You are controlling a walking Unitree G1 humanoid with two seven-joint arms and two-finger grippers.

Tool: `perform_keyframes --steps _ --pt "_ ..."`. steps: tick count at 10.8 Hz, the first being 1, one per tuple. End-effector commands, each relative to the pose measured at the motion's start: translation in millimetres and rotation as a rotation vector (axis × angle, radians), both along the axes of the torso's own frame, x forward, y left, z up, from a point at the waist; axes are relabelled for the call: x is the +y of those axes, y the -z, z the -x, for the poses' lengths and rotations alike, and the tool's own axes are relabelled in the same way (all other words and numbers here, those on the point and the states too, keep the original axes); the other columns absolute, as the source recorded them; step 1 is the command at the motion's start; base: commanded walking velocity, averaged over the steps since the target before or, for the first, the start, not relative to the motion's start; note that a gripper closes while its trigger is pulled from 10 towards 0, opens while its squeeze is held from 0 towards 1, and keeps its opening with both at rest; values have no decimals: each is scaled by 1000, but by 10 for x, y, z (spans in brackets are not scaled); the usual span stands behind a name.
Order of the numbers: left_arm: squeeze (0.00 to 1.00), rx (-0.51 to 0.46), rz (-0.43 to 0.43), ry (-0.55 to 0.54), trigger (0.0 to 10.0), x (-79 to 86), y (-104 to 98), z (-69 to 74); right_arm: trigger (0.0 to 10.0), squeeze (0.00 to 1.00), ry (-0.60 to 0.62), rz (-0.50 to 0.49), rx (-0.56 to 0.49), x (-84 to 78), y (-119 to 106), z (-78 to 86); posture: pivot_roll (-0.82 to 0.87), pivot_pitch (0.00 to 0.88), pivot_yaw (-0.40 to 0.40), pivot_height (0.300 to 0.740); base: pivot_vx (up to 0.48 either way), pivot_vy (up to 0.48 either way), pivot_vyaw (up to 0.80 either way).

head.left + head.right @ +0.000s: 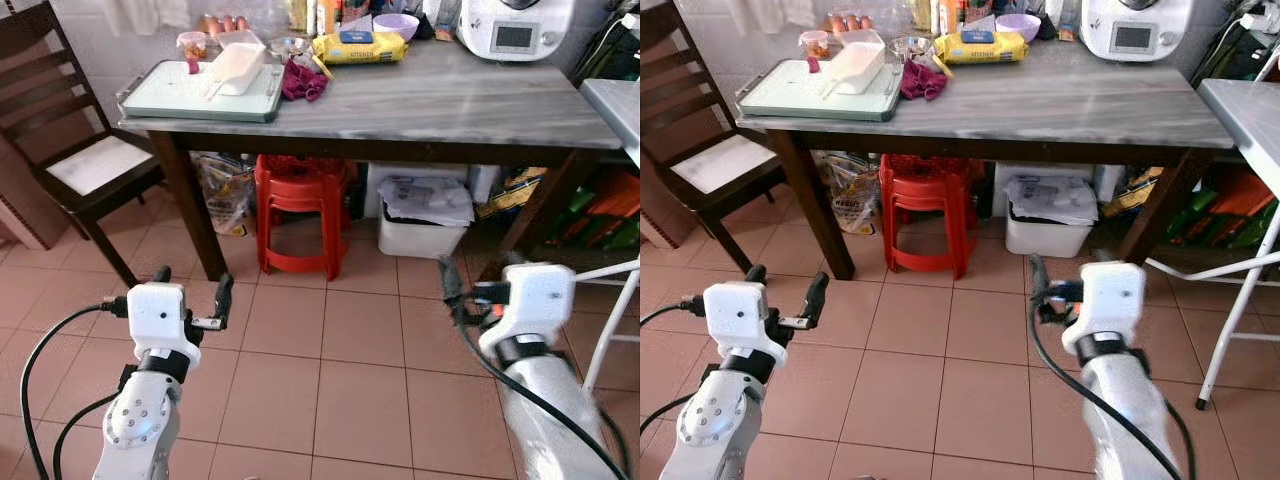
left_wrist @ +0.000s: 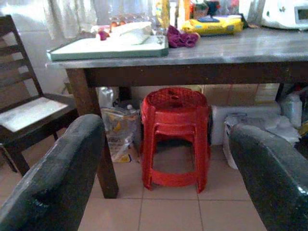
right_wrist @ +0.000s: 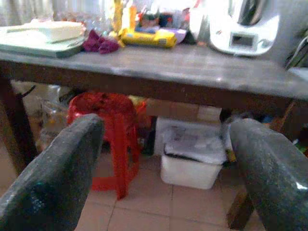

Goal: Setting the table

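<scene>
Fingers apart and empty on both the left gripper (image 1: pixel 190 292) and the right gripper (image 3: pixel 166 159), the robot stands on the tiled floor (image 1: pixel 330 350) well short of the bench (image 1: pixel 450 105), arms held out before it. The table-setting items sit at the bench's far left end: a pale green tray (image 1: pixel 200 95) carrying a white rectangular container (image 1: pixel 238 68), with a crumpled maroon cloth (image 1: pixel 303 80) just beside it and a yellow packet (image 1: pixel 360 47) and lilac bowl (image 1: pixel 396 24) farther back near the wall. A white kitchen appliance (image 1: pixel 515 25) occupies the right rear corner. Beneath the bench are a red plastic stool (image 1: pixel 303 215) and a white bin (image 1: pixel 425 215); a dark wooden chair (image 1: pixel 75 150) stands to the left. The likely hazard lies in the approach: the tray's corner sits right at the bench edge, so a gripper coming in too low, or a nudge from the side, could tip tray and container off, and the stool could catch the robot's feet.
</scene>
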State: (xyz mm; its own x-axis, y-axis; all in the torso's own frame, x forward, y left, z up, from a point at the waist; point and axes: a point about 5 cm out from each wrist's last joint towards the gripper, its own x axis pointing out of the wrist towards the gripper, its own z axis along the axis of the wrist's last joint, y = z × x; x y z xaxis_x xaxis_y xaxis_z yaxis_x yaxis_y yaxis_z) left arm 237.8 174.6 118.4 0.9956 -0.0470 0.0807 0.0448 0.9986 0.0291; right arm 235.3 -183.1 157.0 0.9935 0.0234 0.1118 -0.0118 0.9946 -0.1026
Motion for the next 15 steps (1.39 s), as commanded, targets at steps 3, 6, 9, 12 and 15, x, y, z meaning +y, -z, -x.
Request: perform_keyframes --steps 3,6,9,12,15 --pt "0 24 14 -17 10000 8 60 -24 10000 0 6 29 -2 -50 -45 47 -23 83 21 740 0 0 0" --pt "0 40 -14 -7 10000 -22 87 -23 10000 0 20 -9 23 88 58 1 -13 89 17 740 0 0 0" --pt "0 73 -13 17 10000 -43 179 -17 10000 0 25 -53 71 102 180 -23 -11 87 14 740 0 0 -263" --pt "0 135 79 -27 10000 31 357 11 10000 0 34 -103 132 99 378 -29 -12 81 12 740 0 0 0" --pt "0 208 79 -50 10000 88 450 16 10000 0 52 -46 160 61 493 -58 -6 82 10 740 0 0 0"
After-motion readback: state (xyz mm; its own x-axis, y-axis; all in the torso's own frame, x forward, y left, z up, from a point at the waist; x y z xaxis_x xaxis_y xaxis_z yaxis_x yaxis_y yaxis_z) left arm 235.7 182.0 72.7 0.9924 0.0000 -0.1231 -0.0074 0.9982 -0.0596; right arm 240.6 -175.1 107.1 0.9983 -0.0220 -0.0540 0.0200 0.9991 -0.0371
